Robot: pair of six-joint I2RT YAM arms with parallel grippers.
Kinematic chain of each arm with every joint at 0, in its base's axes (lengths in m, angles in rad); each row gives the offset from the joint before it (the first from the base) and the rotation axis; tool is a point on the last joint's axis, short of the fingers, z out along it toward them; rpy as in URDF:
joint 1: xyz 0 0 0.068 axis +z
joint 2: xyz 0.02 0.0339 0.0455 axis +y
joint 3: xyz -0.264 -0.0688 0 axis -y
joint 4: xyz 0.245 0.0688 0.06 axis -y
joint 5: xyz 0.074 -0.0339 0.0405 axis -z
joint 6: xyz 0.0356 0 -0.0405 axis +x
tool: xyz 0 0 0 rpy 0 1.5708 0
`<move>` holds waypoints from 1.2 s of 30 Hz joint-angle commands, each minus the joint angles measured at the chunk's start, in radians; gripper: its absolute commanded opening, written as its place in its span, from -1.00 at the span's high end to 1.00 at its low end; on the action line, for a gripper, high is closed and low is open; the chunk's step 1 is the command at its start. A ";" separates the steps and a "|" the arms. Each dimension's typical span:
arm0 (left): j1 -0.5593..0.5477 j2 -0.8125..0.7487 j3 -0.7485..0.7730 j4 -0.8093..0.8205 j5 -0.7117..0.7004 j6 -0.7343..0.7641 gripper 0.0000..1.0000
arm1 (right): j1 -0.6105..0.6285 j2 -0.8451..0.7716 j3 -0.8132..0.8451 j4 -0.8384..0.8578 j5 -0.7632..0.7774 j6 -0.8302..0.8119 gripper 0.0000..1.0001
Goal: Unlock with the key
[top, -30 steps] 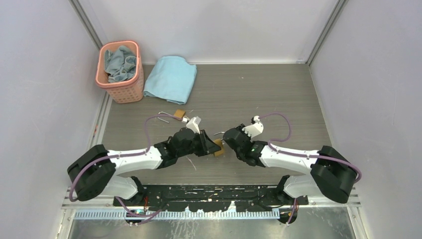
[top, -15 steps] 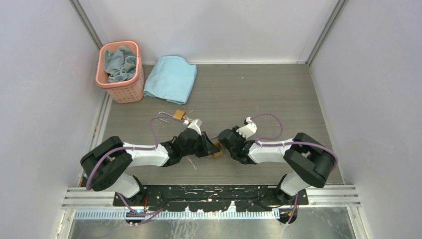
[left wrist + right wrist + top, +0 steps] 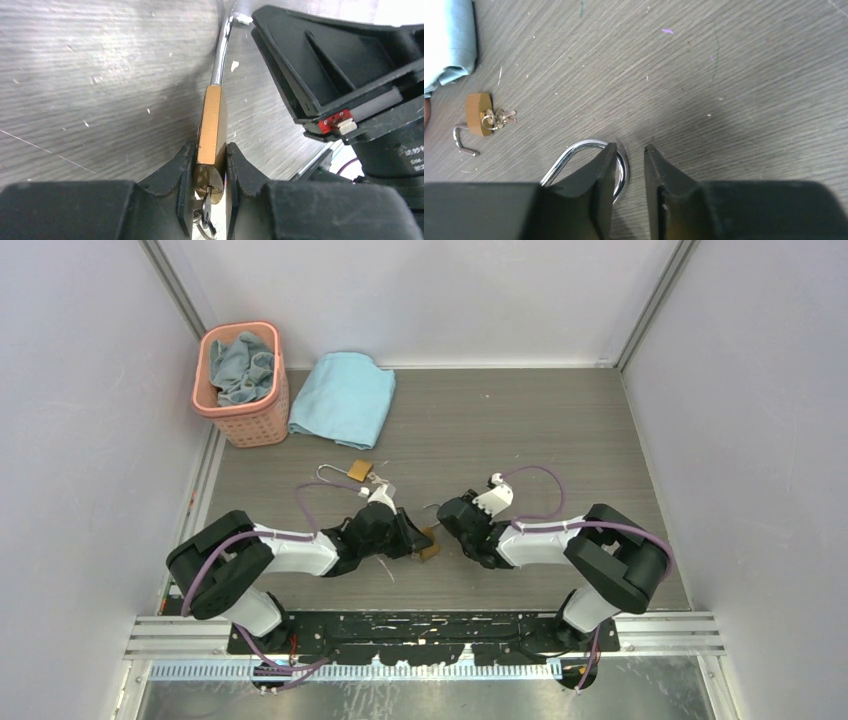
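My left tool (image 3: 210,148) is closed tight on the brass padlock (image 3: 210,117). Its two black fingers pinch the flat sides of the body low over the surface (image 3: 520,430). A key (image 3: 206,210) sits in the keyhole at the end facing my wrist. The chrome shackle (image 3: 219,60) runs away from me towards my right tool (image 3: 630,148). That one stands only narrowly parted, with the shackle's curve showing in the gap. The bright curve of the shackle bends round the tip of one of its fingers (image 3: 596,185). I cannot tell whether it touches.

The surface is grey-brown with a fine straight wood grain, matt, and speckled with pale flecks and crumbs. Plain pale walls (image 3: 90,440) close it in on three sides, with metal strips in the corners.

A second padlock (image 3: 478,114), also a rounded brass block, lies well apart towards the back left, with a thin steel shackle and a small bunch of keys at it. Behind it lies a folded light-blue towel (image 3: 345,398), soft and rumpled. Just beside the towel, in the back left corner, stands a pink plastic basket (image 3: 237,330) with slotted sides, holding crumpled blue-grey cloths (image 3: 242,368).
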 commanded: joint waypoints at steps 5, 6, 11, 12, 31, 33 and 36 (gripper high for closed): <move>0.032 0.034 -0.062 -0.080 -0.132 -0.015 0.98 | -0.020 -0.067 0.030 0.041 0.037 -0.046 -0.10; 0.032 0.034 -0.064 -0.075 -0.133 -0.015 0.98 | -0.024 -0.074 0.031 0.034 0.038 -0.049 -0.16; 0.031 0.041 -0.062 -0.077 -0.137 -0.007 0.98 | -0.038 -0.127 0.042 -0.016 0.051 -0.072 -0.52; 0.032 0.042 -0.063 -0.075 -0.138 -0.006 0.98 | -0.040 -0.139 0.045 -0.032 0.059 -0.075 -0.59; 0.032 -0.016 -0.085 -0.169 -0.206 0.011 0.35 | -0.049 -0.339 0.034 -0.227 0.143 -0.109 -0.87; 0.032 -0.038 -0.087 -0.185 -0.215 0.023 0.22 | -0.051 -0.355 0.033 -0.241 0.145 -0.110 -0.87; 0.032 -0.070 -0.093 -0.201 -0.230 0.040 0.10 | -0.050 -0.376 0.028 -0.258 0.148 -0.108 -0.88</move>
